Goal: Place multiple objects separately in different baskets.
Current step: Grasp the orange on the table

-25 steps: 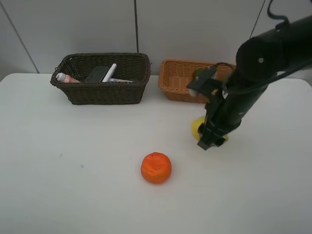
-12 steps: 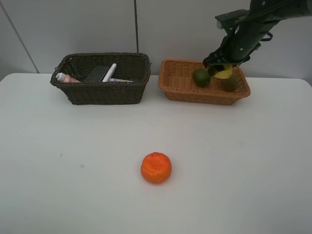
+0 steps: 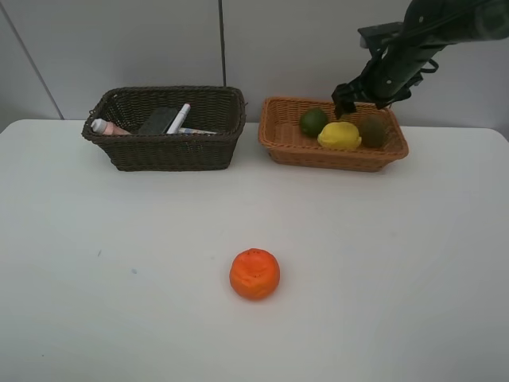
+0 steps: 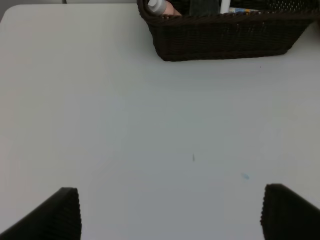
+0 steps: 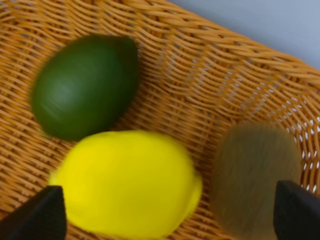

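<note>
Right pincer hangs wide apart above the tan basket, gripping nothing. In that basket the lemon lies between the green fruit and the kiwi. The orange sits on the worktop, well clear of the basket. Left pincer gapes wide over bare worktop.

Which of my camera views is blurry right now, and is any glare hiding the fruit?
Right wrist view: soft with motion blur, so the green fruit, yellow lemon and brown kiwi have smeared edges. Exterior high view: sharp, evenly lit, no glare; the orange casts only a faint shadow on the table. Left wrist view: clear, flat light, fingertips dark at the frame edge.
</note>
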Robot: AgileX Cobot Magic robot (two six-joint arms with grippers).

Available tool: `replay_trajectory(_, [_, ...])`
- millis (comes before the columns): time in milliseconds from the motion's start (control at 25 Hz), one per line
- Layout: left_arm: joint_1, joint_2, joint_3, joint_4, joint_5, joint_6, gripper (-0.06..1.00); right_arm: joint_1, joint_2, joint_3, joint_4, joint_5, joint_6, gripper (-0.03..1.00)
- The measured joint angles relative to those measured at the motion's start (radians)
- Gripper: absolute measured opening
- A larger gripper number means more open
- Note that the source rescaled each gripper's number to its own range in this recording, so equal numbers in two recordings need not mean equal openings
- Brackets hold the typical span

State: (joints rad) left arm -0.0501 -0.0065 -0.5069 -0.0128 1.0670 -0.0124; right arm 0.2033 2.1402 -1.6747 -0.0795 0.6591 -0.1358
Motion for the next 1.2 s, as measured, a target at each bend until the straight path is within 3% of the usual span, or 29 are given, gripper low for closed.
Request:
replay_trajectory(120, [0.000,0.000,0.000,0.000,0.000,0.000,0.94,0.000,-0.009,-0.005,0.047,0.097,0.053,0.97])
replay_trajectory(360, [0.000,0.000,0.000,0.000,0.000,0.000,0.94,0.003,-0.099,-0.007,0.156,0.472,0.179,0.99])
replay_trajectory(440, [0.000,0.000,0.000,0.000,0.000,0.000,0.94,0.012,-0.126,-0.007,0.167,0.539,0.218,0.99])
replay_trajectory(720, [0.000,0.000,0.000,0.000,0.000,0.000,0.94,0.108,-0.252,0.186,0.173,0.554,0.346,0.99])
replay_trajectory(920, [0.000,0.000,0.000,0.000,0.000,0.000,0.94,0.284,-0.305,0.364,0.184,0.553,0.512,0.99])
replay_trajectory(1200, [-0.052,0.000,0.000,0.001,0.000,0.000,0.94,0.510,-0.305,0.449,0.232,0.345,0.690,0.99])
